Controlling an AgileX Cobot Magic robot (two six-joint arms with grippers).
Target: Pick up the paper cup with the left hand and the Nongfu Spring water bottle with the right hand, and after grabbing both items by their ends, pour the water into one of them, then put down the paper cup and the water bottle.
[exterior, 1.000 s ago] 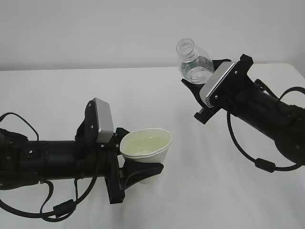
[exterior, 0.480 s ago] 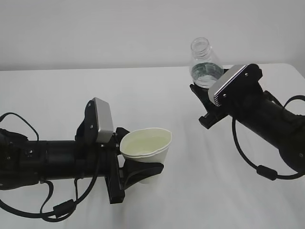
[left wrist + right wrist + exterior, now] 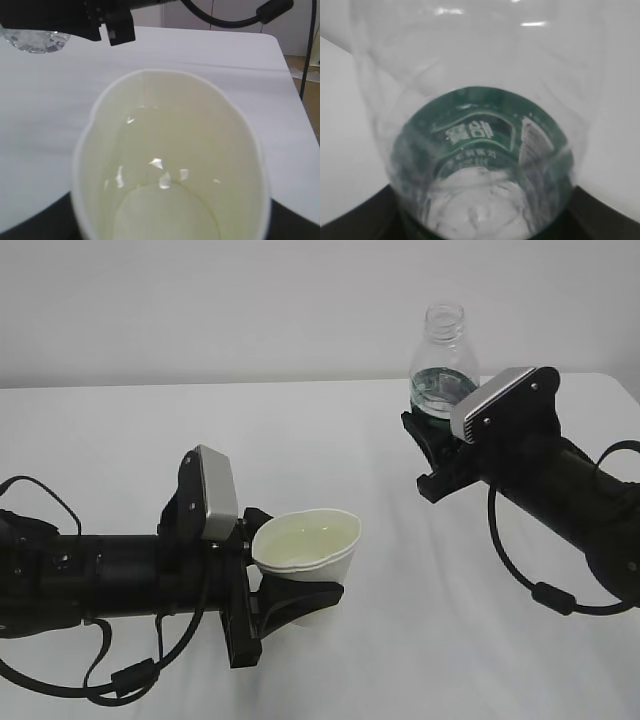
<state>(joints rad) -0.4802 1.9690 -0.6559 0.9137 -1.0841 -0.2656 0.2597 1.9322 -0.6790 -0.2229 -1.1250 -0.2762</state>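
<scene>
My left gripper is shut on the lower part of the white paper cup, which it holds upright above the table at the lower middle. Clear water lies in the cup's pale yellowish inside, and the cup fills the left wrist view. At the upper right my right gripper is shut on the base of the Nongfu Spring water bottle, which stands nearly upright with its capless neck up. The bottle with its dark green label fills the right wrist view. The fingers show at the bottom edge in both wrist views.
The white table runs to a pale wall behind. Black cables loop under the right arm and under the left arm. The table's right edge and a darker floor show in the left wrist view.
The right arm has swung the bottle from a leftward tilt to nearly upright and carried it to the right, away from the cup. The left arm and cup have stayed still.
</scene>
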